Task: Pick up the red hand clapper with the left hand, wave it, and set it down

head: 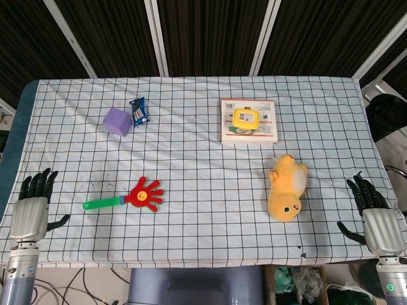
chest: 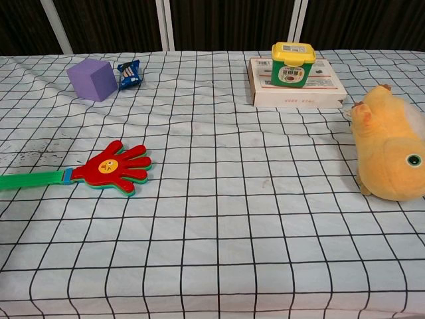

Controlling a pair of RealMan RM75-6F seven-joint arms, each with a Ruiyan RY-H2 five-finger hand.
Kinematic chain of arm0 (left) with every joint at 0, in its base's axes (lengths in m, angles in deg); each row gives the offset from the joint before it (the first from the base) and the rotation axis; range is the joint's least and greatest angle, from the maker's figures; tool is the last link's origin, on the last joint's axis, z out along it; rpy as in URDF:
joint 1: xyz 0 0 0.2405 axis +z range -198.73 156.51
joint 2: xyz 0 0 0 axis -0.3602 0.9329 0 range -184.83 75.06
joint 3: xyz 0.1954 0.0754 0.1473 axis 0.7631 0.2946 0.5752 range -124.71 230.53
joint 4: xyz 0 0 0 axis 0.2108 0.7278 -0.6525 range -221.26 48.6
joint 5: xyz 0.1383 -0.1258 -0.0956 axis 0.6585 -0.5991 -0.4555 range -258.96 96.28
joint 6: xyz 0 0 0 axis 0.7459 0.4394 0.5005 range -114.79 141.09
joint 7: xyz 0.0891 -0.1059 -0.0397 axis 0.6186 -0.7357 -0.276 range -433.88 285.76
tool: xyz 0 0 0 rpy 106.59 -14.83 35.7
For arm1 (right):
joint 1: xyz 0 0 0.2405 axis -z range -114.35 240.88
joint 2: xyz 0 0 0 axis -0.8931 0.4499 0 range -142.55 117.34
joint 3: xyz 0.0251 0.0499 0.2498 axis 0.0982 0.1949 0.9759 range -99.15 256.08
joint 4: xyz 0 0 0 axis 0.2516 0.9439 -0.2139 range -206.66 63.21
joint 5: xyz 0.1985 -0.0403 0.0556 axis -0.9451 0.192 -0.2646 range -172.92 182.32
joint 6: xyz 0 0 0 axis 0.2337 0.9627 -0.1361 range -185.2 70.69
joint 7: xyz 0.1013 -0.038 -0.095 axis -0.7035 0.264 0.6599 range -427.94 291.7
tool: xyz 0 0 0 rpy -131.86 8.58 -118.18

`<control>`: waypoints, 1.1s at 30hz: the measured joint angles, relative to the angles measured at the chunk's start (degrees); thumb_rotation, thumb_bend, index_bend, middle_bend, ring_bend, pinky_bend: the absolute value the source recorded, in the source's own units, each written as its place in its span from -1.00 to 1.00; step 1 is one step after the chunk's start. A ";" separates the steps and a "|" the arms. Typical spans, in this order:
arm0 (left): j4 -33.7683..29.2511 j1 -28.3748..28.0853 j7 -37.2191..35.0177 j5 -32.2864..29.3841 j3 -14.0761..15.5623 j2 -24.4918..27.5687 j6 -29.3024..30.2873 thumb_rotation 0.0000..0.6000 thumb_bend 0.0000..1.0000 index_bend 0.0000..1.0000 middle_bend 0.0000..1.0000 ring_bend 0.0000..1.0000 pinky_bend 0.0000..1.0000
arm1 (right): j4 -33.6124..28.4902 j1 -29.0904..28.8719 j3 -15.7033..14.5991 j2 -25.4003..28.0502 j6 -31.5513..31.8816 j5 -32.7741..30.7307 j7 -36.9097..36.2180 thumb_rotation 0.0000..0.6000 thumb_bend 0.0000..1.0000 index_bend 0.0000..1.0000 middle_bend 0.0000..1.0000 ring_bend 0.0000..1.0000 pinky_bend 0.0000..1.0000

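left hand: seen empty, fingers spread, at the table's near-left edge | red hand clapper: laid flat on the checked cloth, just right of the left hand, untouched (green handle toward it) | right hand: seen empty, fingers apart, well apart from the clapper

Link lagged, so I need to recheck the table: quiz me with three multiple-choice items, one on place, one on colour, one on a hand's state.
1. Where does the clapper lie?
A. on the box
B. flat on the cloth, nearer the left hand
C. against the plush

2. What colour is the clapper's handle?
A. green
B. purple
C. yellow

3. What is the left hand doing?
A. gripping the clapper
B. pressing the cube
C. open, holding nothing

Answers: B, it rests on the checked cloth on the left; A, the stick is green; C, fingers apart, away from the clapper.
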 measured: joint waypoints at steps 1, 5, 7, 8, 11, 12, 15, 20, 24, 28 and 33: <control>0.02 -0.01 0.04 -0.18 -0.07 0.00 -0.14 1.00 -0.99 -1.00 -1.00 -1.00 -1.00 | -0.08 -0.03 0.03 0.02 -0.11 -0.16 0.05 1.00 -0.71 -1.00 -1.00 -1.00 -0.71; 0.15 -0.09 0.45 -0.57 -0.25 0.01 -0.66 1.00 -0.99 -1.00 -1.00 -1.00 -1.00 | -0.19 -0.04 0.07 0.11 -0.18 -0.31 0.09 1.00 -0.70 -1.00 -1.00 -1.00 -0.71; 0.18 -0.11 0.58 -0.51 -0.20 0.00 -0.81 1.00 -0.99 -1.00 -1.00 -1.00 -1.00 | -0.25 -0.04 0.02 0.14 -0.27 -0.35 0.22 1.00 -0.71 -1.00 -1.00 -1.00 -0.71; 0.20 -0.09 0.68 -0.48 -0.16 0.02 -0.88 1.00 -0.99 -1.00 -1.00 -1.00 -1.00 | -0.30 -0.03 -0.01 0.16 -0.30 -0.35 0.31 1.00 -0.71 -1.00 -1.00 -1.00 -0.71; 0.11 -0.01 0.99 -0.62 -0.06 0.10 -1.05 1.00 -0.99 -1.00 -1.00 -1.00 -1.00 | -0.54 0.04 -0.12 0.26 -0.21 -0.20 0.41 1.00 -0.71 -1.00 -1.00 -1.00 -0.71; 0.05 0.01 1.14 -0.69 -0.04 0.12 -1.09 1.00 -0.99 -1.00 -1.00 -1.00 -1.00 | -0.59 0.06 -0.15 0.30 -0.16 -0.12 0.41 1.00 -0.71 -1.00 -1.00 -1.00 -0.71; -0.37 0.05 1.84 -0.96 0.04 0.17 -1.32 1.00 -0.99 -1.00 -1.00 -1.00 -1.00 | -0.70 0.07 -0.24 0.35 -0.18 0.00 0.41 1.00 -0.71 -1.00 -1.00 -1.00 -0.71; -1.07 -0.24 3.14 -2.11 -0.16 -0.32 -2.16 1.00 -0.99 -1.00 -1.00 -1.00 -1.00 | -0.86 0.02 -0.31 0.41 -0.57 -0.24 0.43 1.00 -0.70 -1.00 -1.00 -1.00 -0.71; -2.08 -0.99 4.08 -3.87 -0.93 -1.54 -3.28 1.00 -0.93 -0.96 -1.00 -1.00 -1.00 | -1.02 0.00 -0.39 0.43 -0.74 -0.27 0.33 1.00 -0.70 -1.00 -1.00 -1.00 -0.71; -2.92 -2.33 6.08 -6.86 -2.68 -3.66 -4.28 1.00 -0.85 -0.69 -1.00 -1.00 -0.94 | -1.26 -0.03 -0.47 0.52 -1.01 -0.42 0.34 1.00 -0.70 -1.00 -1.00 -1.00 -0.71; -3.05 -5.02 10.34 -12.41 -5.64 -7.73 -5.58 1.00 -0.78 -0.48 -1.00 -1.00 -0.94 | -1.50 0.02 -0.40 0.70 -1.00 -0.62 -0.06 1.00 -0.69 -1.00 -1.00 -1.00 -0.71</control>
